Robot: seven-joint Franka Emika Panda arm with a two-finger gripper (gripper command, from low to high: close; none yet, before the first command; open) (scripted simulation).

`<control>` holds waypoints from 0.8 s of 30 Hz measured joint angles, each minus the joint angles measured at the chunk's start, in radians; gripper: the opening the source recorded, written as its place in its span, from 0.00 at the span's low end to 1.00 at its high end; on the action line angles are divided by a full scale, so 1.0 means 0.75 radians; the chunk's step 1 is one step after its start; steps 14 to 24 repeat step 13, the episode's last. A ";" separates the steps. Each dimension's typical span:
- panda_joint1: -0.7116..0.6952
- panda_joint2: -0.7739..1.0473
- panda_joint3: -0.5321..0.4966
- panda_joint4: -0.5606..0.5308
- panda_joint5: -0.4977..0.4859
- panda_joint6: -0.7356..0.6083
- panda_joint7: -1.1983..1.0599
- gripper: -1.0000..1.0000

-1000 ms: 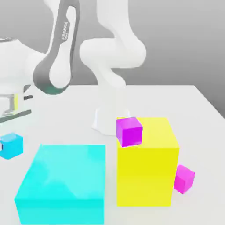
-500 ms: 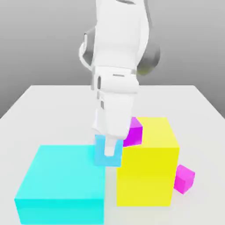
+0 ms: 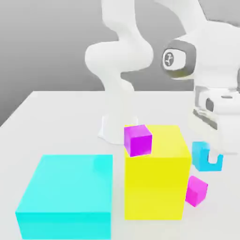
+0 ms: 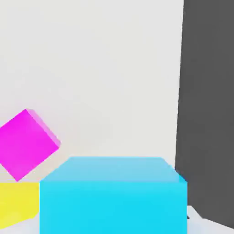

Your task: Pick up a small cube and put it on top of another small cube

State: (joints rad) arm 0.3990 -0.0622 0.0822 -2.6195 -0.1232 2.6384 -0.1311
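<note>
Nearest the camera you're looking at the big cyan block and, a small gap away, the tall yellow block; they're just sitting there as bulk, not what you're after. Down on the table by the yellow block's corner, on the exterior view's right, the magenta cube on the table is lying low and open from above, which is why it's looking like your landing spot. Just above and beyond it you're carrying the small cyan cube, the gripper clamping it between the fingers, clear of the table and lifted so it can come down from overhead. Further back, another magenta cube is perching on the yellow block's top corner, harder to reach
</note>
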 joint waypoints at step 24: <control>0.074 0.259 0.011 -0.081 0.116 0.229 0.058 1.00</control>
